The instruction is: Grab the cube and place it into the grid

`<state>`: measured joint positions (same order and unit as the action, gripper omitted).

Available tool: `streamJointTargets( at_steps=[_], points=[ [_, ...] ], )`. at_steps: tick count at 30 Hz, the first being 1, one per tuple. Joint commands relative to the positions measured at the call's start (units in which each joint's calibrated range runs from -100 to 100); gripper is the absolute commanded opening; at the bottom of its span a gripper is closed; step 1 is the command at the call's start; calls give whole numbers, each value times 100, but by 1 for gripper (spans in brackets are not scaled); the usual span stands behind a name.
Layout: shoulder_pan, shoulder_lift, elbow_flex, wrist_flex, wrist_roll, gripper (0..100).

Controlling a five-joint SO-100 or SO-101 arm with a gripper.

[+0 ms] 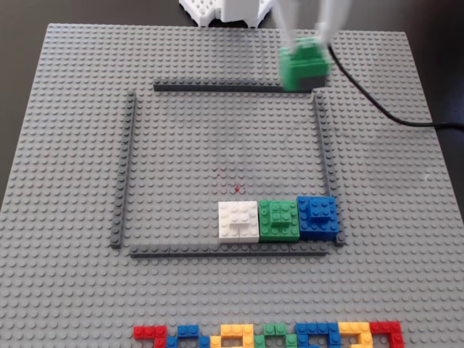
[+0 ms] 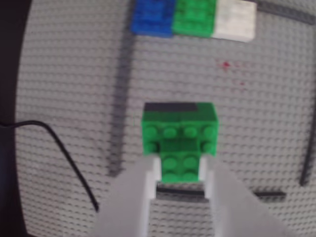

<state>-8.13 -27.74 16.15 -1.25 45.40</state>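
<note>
Gripping the cube (image 1: 304, 65) in the fixed view: white gripper (image 1: 305, 45) clamped on its raised top brick, at the upper right corner of the grid (image 1: 123, 174), blurred, over the end of the top strip. Lined up inside along the bottom strip: white cube (image 1: 238, 220), green cube (image 1: 279, 220), blue cube (image 1: 317, 217). Edging the lower border: multicoloured brick row (image 1: 268, 336). Trailing right: black cable (image 1: 377, 109).

Showing in the wrist view: gripper (image 2: 180, 170), fingers (image 2: 150, 173) pressed on either side of the cube's (image 2: 180, 128) top brick; dark bottom layer visible at the far edge; grid strip (image 2: 121, 103) left of it.
</note>
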Motion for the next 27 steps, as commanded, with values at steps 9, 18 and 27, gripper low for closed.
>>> streamJointTargets(
  at_steps=[9,18,27],
  points=[
    [1318,-872,1280,-603,630,4],
    [1605,74,1054,-984,806,4],
    [1458,1243,75,-1121,713,4]
  ],
)
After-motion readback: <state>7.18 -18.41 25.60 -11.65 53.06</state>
